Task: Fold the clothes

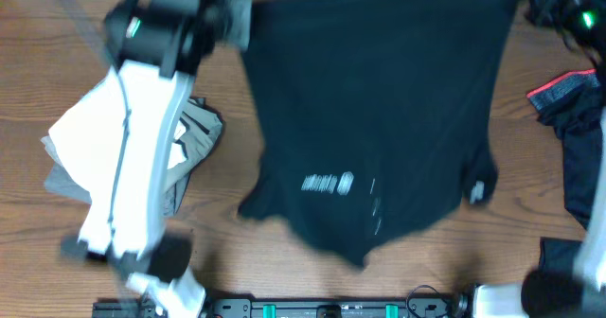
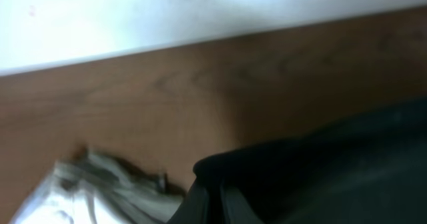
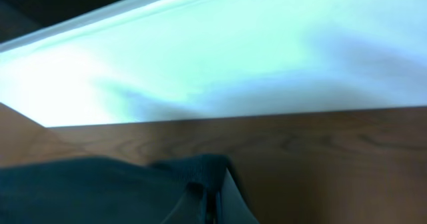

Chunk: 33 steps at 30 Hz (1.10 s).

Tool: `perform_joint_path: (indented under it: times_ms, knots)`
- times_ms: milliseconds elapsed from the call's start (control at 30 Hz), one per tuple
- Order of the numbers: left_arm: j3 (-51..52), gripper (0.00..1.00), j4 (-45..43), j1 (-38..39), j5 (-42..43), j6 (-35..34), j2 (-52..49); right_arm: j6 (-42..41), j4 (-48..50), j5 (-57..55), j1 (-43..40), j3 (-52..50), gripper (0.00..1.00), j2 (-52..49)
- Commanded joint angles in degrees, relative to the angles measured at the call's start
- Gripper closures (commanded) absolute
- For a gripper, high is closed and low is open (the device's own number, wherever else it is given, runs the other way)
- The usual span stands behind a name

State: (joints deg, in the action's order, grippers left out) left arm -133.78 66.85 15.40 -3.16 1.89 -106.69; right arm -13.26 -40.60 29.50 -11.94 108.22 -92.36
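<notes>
A black T-shirt [image 1: 379, 100] with a small white logo [image 1: 327, 184] hangs spread over the middle of the wooden table, blurred by motion. Its two far corners are pinched. My left gripper [image 1: 237, 20] is shut on the far left corner, and in the left wrist view black cloth [image 2: 313, 177] bunches between the jaws of that gripper [image 2: 220, 207]. My right gripper [image 3: 215, 204] is shut on the far right corner, where a fold of the black cloth [image 3: 100, 191] sticks up above its tips. The shirt's collar and sleeves trail toward the near edge.
A pile of white and grey clothes [image 1: 85, 143] lies at the left, partly under my left arm [image 1: 133, 176]. A black red-edged garment [image 1: 568, 96] lies at the right edge. A white wall [image 3: 267, 57] borders the table's far side [image 2: 200, 84].
</notes>
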Motion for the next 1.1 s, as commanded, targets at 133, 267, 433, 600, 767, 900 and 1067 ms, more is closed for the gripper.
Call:
perform_joint_path:
  times_ms: [133,267,433,600,767,900,1067]
  knots:
    - [-33.7,0.94,-1.5,-3.7,-2.1,7.6,-4.9,1.1,0.2,-0.8,-2.5,19.3,0.99,-5.3]
    - [-34.1,0.94,6.0,-7.5,-1.6,7.3,-3.0,4.4,-7.2,-1.2,-3.5,21.6,0.99,-4.7]
    - [-28.2,0.94,20.1,-7.9,3.7,4.7,-3.6,8.2,-27.7,-10.8,-2.6,19.2,0.99,-5.5]
    - [-12.3,0.94,27.3,-8.0,4.5,1.3,-4.2,10.0,-33.8,-12.9,-0.8,5.3,0.98,-6.1]
    - [4.9,0.94,28.2,-8.0,5.3,-0.3,-3.9,9.9,-29.6,-12.6,0.2,-10.1,0.99,-6.1]
    - [18.0,0.94,27.3,-7.9,8.3,-0.3,-2.1,9.7,-25.5,-12.6,0.3,-20.8,0.98,-6.1]
    - [35.9,0.94,23.0,-7.9,10.4,-4.1,3.1,9.7,-20.9,-11.1,0.5,-31.0,0.99,-6.1]
